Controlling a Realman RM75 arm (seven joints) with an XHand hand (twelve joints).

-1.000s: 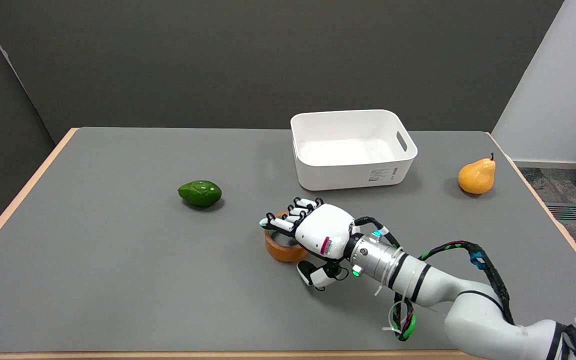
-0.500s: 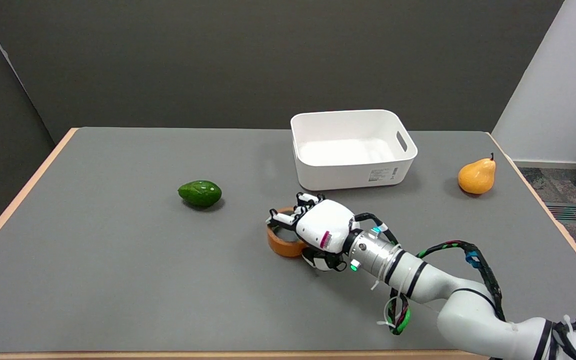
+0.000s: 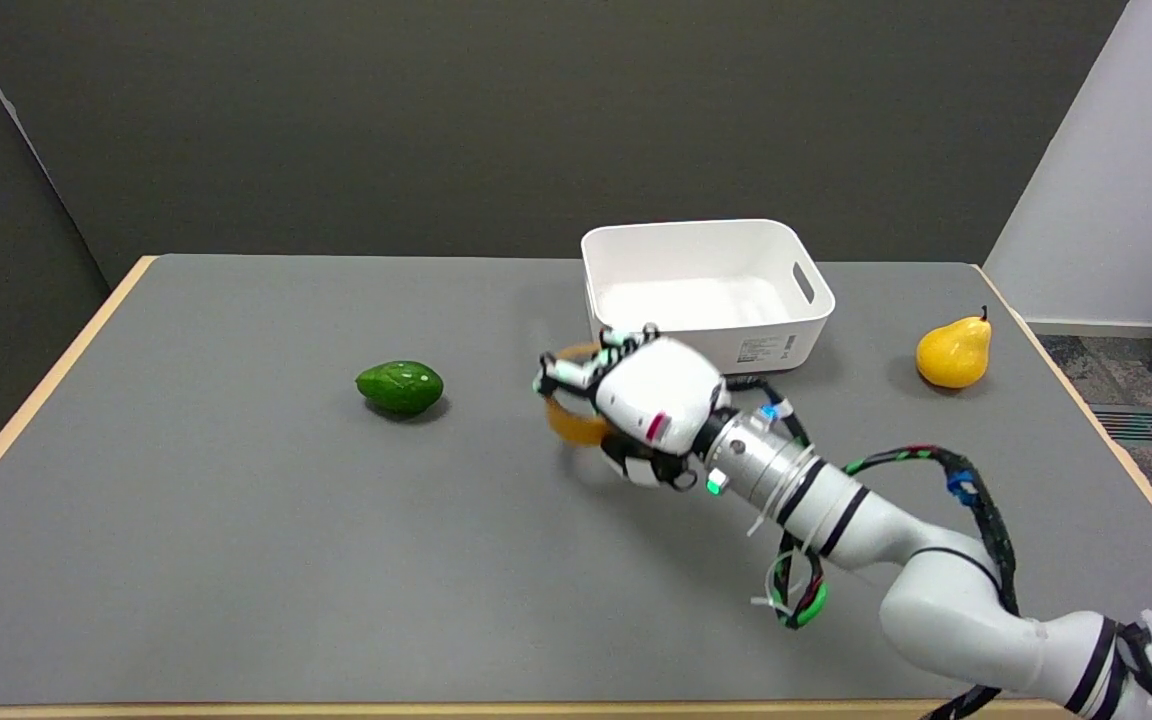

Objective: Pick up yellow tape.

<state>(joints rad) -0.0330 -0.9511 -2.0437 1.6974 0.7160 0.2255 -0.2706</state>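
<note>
The robot's right hand (image 3: 651, 405) grips the yellow tape (image 3: 573, 421) clear of the grey surface (image 3: 236, 520), fingers reaching across the top of the roll to its outer left side and the thumb tucked beneath it. The roll hangs tilted in the air above the middle of the surface, just short of the white bin (image 3: 704, 296), with a faint shadow on the grey below it. By the look of it the pick-up is all but done: the tape is off the surface and held (how firmly cannot be told from this view), and what is left seems only to keep it aloft without letting it slip.

The room is plain: a dark grey wall (image 3: 496, 110) runs behind the far edge, a lighter panel (image 3: 1126, 170) stands past the far right corner, and a strip of carpeted floor (image 3: 1136, 400) with a vent shows beyond the right edge. The surface itself is grey with a pale wooden rim visible along its left and near edges. The white bin sits toward the far edge, right of centre. A yellow pear (image 3: 954, 350) stands near the right edge, and a green avocado (image 3: 399, 387) lies left of centre, well apart from the hand.
</note>
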